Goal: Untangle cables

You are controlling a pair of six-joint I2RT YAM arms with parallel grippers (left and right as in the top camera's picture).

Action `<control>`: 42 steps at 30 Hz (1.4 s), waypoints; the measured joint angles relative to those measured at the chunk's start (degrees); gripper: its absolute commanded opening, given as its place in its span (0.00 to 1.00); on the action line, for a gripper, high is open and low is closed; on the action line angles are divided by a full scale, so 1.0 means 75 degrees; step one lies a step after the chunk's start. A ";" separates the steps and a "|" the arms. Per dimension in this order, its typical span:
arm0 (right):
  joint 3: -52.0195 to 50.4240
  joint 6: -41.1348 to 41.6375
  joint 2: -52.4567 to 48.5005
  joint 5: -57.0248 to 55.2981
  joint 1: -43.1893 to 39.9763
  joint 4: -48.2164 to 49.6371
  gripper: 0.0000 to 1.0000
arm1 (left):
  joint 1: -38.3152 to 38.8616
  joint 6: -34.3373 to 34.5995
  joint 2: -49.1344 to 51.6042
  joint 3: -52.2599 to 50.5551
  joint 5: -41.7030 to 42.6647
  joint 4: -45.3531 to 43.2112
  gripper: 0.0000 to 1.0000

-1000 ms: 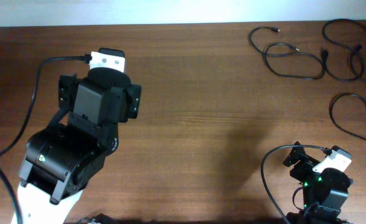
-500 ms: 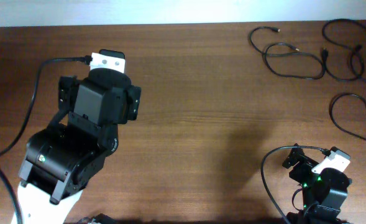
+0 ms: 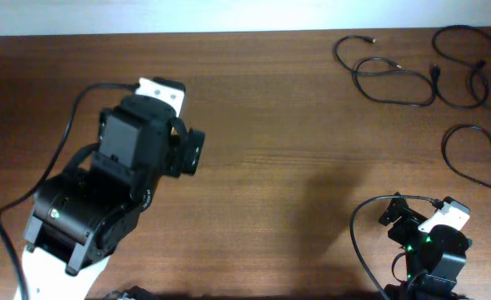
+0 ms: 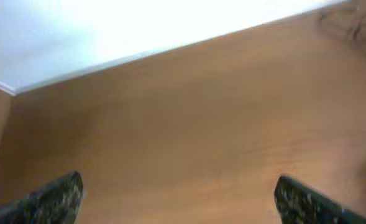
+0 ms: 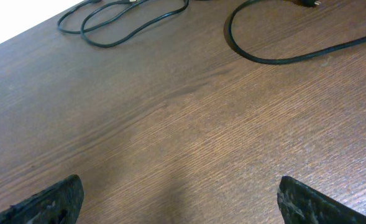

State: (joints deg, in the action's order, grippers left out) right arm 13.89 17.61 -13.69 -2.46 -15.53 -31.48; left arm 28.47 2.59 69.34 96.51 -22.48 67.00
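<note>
The three cables [image 3: 436, 73] are lying at the far right corner of the bench [image 3: 270, 125], well apart from both arms. The looped cable [image 3: 358, 75] is resting in a flat double bend close to the back edge. The corner cable [image 3: 483, 83] is curling just beside it and running out past the side of the overhead view. Whether these two are touching cannot be told. The near cable [image 3: 446, 146] is lying in an open curve closer to the front, apart from the other two.

The left arm [image 3: 103, 200] is sitting over the left half of the bench. Its wrist camera is looking across bare wood toward the back edge, with the cables showing only as a dark blur [image 4: 349, 22] in the top right corner. The left hand [image 4: 176, 202] is standing wide open, its two fingertips at opposite lower corners of that view, and it is gripping nothing.

The right arm [image 3: 428, 250] is sitting at the front right. The right hand [image 5: 179, 202] is also spread wide and gripping nothing. In its wrist view the looped cable [image 5: 117, 42] and the near cable [image 5: 263, 60] are lying ahead on the wood, clear of the fingertips.
</note>
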 measured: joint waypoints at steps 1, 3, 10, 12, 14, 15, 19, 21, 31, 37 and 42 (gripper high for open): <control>0.0003 0.0006 -0.0003 0.0009 0.0000 0.0003 0.99 | 0.0000 0.0000 -0.0035 0.0003 0.0003 -0.0495 0.99; 0.0000 0.0000 0.0000 0.0012 0.0000 -0.0006 0.99 | -0.0020 -0.0015 -0.0093 -0.0020 0.0012 -0.1274 0.99; 0.0000 0.0000 0.0000 0.0015 0.0000 -0.0006 0.99 | -0.1189 -0.0023 -0.1297 -0.1652 0.1209 -0.5931 0.99; 0.0000 0.0000 0.0000 0.0015 0.0000 0.0000 0.99 | -0.1562 -0.0026 -0.1958 -0.2804 0.1772 -0.7239 0.99; 0.0000 0.0003 0.0000 0.0017 0.0000 -0.0006 0.99 | -0.1760 -0.0026 -0.2550 -0.3797 0.2253 -0.8271 0.99; 0.0000 0.0003 0.0000 0.0015 0.0000 -0.0006 0.99 | -0.1833 -0.0026 -0.2841 -0.4319 0.2436 -0.8775 0.99; 0.0000 0.0003 0.0003 0.0015 0.0000 -0.0006 0.99 | -0.2180 -0.0026 -0.4016 -0.6333 0.3048 -1.0453 0.99; 0.0000 0.0003 0.0006 0.0017 0.0000 -0.0006 0.99 | -0.2369 -0.0026 -0.4520 -0.7198 0.3252 -1.1057 0.99; 0.0000 0.0023 0.0017 0.0017 0.0000 -0.0012 0.99 | -0.3206 -0.0026 -0.7023 -1.0614 0.4191 -1.3289 0.99; 0.0000 0.0017 0.0020 0.0015 0.0000 -0.0006 0.99 | -0.3474 -0.0029 -0.8317 -1.2103 0.4520 -1.3796 0.99; 0.0000 0.0023 0.0020 0.0017 0.0000 -0.0003 0.99 | -0.3474 -0.0026 -0.8687 -1.2709 0.4575 -1.3843 0.99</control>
State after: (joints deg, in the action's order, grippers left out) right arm 13.89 17.78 -13.54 -2.33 -15.53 -31.51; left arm 2.42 2.39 4.19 1.19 11.84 -36.82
